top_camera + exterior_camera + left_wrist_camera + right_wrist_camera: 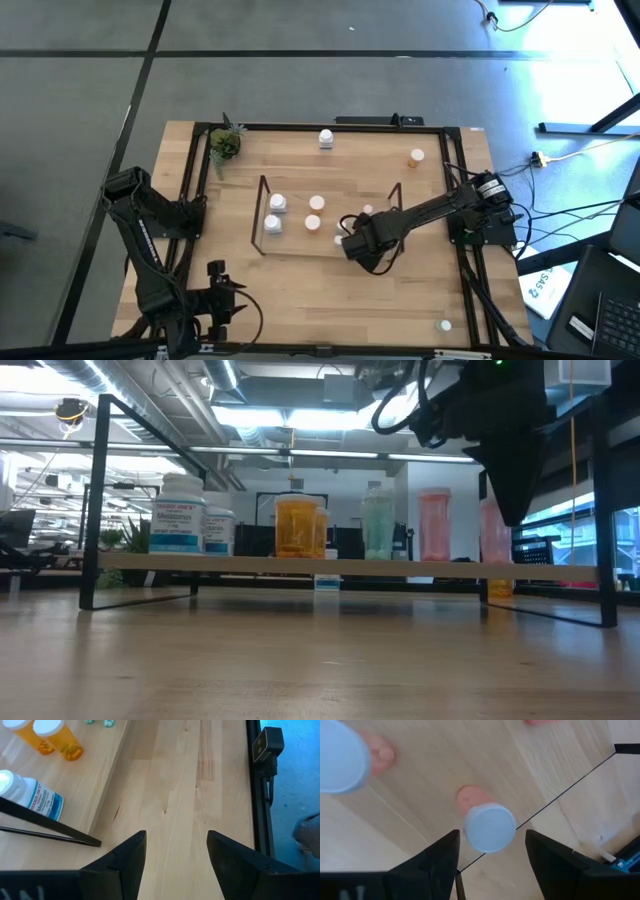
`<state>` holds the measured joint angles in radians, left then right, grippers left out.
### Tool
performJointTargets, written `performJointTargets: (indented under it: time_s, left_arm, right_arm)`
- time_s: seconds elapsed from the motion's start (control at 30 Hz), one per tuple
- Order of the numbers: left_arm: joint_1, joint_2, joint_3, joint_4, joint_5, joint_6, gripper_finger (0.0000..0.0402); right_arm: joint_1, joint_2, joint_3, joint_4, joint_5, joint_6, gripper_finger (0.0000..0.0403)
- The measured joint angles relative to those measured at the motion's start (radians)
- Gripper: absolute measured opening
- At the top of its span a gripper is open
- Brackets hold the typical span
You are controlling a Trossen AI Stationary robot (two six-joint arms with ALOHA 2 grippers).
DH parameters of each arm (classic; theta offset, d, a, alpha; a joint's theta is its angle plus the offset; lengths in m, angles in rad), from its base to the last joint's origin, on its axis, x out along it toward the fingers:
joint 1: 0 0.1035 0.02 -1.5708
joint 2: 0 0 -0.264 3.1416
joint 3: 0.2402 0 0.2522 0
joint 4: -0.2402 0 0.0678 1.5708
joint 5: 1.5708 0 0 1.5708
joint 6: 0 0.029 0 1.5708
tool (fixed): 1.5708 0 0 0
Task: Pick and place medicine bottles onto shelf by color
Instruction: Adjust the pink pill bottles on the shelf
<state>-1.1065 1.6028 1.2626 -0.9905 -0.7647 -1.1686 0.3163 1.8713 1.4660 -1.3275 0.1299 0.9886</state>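
The shelf stands mid-table and carries white bottles, orange bottles, a teal one and pink ones. My right gripper hangs open over the shelf's right end, pointing down. Its fingers stand on either side of a pink, white-capped bottle with a gap on each side. That bottle stands upright on the wooden board, close to the shelf's black wire edge. My left gripper waits open near the table's front left, holding nothing.
A white bottle stands near the far edge, an orange one at the far right and a small white-capped one at the near right. A small plant sits in the far left corner. Bare wood lies in front of the shelf.
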Motion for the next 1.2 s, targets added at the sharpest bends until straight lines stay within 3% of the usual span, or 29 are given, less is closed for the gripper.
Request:
performJointTargets:
  time_s: [1.2]
  left_arm:
    - [0.0, 0.0, 0.0, -0.001, -0.001, 0.001, 0.0203]
  right_arm:
    - [-0.016, 0.0, 0.084, -0.052, 0.017, -0.062, 0.0228]
